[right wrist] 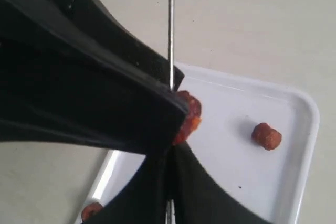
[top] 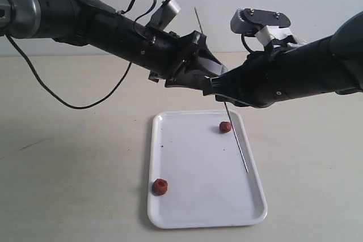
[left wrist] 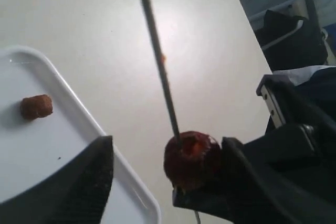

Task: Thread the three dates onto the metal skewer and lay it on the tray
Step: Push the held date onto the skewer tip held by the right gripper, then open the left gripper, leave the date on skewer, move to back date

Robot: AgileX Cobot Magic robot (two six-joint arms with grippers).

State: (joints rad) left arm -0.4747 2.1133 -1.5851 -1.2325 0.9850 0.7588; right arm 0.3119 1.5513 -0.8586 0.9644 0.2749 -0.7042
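My right gripper is shut on the thin metal skewer, which stands steeply over the white tray. One date is threaded on the skewer. My left gripper is open around that date: one finger touches it, the other finger stands well apart. In the exterior view both grippers meet above the tray and hide this date. Two more dates lie on the tray, one at its near left corner and one near the far right.
The tray lies on a plain beige table. The skewer's lower tip hangs just over the tray's right side. A black cable loops down from the left arm and back up to it.
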